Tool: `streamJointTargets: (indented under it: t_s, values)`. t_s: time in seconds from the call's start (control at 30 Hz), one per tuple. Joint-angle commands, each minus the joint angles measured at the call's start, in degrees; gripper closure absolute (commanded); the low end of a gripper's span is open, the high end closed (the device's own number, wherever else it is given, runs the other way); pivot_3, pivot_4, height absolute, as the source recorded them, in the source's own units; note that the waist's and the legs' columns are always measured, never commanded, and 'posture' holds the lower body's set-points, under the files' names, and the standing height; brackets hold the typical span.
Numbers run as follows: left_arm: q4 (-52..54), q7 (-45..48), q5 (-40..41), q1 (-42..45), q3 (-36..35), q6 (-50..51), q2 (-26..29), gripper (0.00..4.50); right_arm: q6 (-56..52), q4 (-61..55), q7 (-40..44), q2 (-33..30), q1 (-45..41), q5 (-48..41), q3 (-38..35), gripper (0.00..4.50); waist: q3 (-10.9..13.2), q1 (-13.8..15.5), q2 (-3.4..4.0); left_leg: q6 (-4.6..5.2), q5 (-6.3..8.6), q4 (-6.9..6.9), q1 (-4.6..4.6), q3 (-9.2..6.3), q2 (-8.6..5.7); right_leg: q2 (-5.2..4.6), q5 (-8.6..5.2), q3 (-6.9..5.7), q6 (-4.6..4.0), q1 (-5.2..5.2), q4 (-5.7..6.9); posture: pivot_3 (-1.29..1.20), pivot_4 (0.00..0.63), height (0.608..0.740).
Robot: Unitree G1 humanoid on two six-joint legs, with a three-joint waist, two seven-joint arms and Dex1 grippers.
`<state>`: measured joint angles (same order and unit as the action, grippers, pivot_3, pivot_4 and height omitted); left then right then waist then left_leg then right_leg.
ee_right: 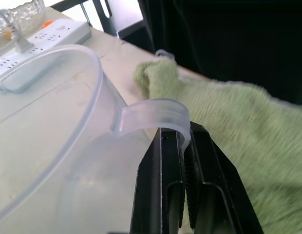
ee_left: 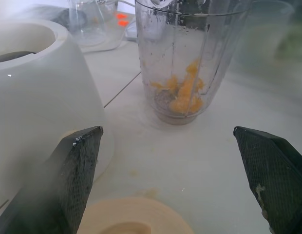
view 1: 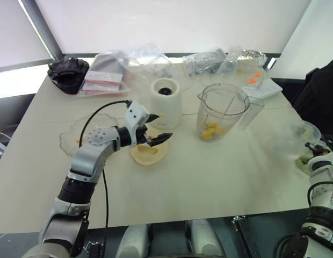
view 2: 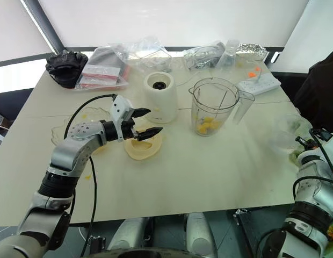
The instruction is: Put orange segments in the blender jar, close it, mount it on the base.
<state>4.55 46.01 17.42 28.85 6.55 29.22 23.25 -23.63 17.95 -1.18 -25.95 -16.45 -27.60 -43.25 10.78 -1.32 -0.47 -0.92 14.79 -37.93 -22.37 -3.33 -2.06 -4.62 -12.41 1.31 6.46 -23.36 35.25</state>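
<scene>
**Fruit is in the jar; lid pickup is next**

Worktop (view 1: 220, 177): crowded along the far edge, bare near the robot.

Base (view 1: 165, 102): stands upright just beyond the left end effector (view 1: 156, 129), socket facing up.

Blender jar (view 1: 222, 110): upright and uncovered, ahead of the left end effector and to its right, well apart from it. It is not on the base yet.

Frosted cup (ee_right: 68, 161): the right end effector (ee_right: 182, 170) is fully closed, its fingers pinching the cup's rim tab, beside a green cloth (ee_right: 229, 126).

Lid (view 1: 149, 152): flat on the worktop directly under the left end effector, whose fingers are spread wide and hold nothing.

Orange segments (ee_left: 182, 92): piled at the jar bottom.

My read: loading looks done, so closing comes next. Drop straight down on the lid, grip across its rim, keep it level, and seat it squarely on the jar mouth. Steady the jar before pressing.
</scene>
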Motion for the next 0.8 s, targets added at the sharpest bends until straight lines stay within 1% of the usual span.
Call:
streamJointTargets:
  t_s: [0.03, 0.23, 0.47, 0.57, 0.8]
  values:
    - [0.6, 0.1, 0.1, 0.9, -0.1, -1.2, 0.0, 0.0, 0.4, -3.9, -0.1, 0.2, -1.7, -3.2, -1.2, 4.46, 0.0, 0.1, 0.11, 0.0, 0.0, 0.0, 0.0, 0.01, 0.0, 0.0, 0.0, 0.0, 0.0, -0.01, 0.0, 0.0, 0.15, 0.74]
    - [0.3, 0.5, 0.0, 1.3, 0.0, -1.5, 0.1, 0.0, 1.1, -6.2, -0.8, 0.8, -1.9, -6.6, -2.2, 4.46, 0.0, 0.5, 0.15, 0.01, 0.0, 0.0, -0.03, 0.02, -0.03, -0.03, -0.01, 0.03, 0.01, -0.03, 0.0, 0.0, 0.15, 0.74]
    - [-0.4, 1.1, 0.2, 1.7, 0.1, -2.0, 0.0, 0.0, 0.8, -9.5, -1.3, -1.2, -2.5, -7.2, -1.7, 4.46, 0.1, 0.4, 0.17, 0.01, 0.01, 0.02, -0.04, 0.03, -0.03, -0.03, -0.01, 0.03, 0.01, -0.06, -0.01, 0.0, 0.15, 0.74]
    - [-0.9, 1.7, 0.7, 1.7, -0.4, -2.9, -0.4, 0.0, 0.3, -10.8, -1.4, -2.9, -3.5, -7.3, -1.3, 4.46, 0.1, 0.4, 0.2, 0.01, 0.01, 0.02, -0.05, 0.03, -0.03, -0.03, -0.02, 0.03, 0.01, -0.07, -0.01, 0.0, 0.15, 0.74]
    - [-1.6, 3.5, 1.6, 2.2, -0.4, -4.6, -1.7, 0.0, -3.4, -13.3, -0.1, -10.5, -8.0, -6.5, 1.6, 4.46, 0.1, 0.4, 0.26, 0.02, 0.01, 0.04, -0.07, 0.05, -0.03, -0.03, -0.02, 0.04, 0.01, -0.09, -0.02, 0.0, 0.15, 0.74]
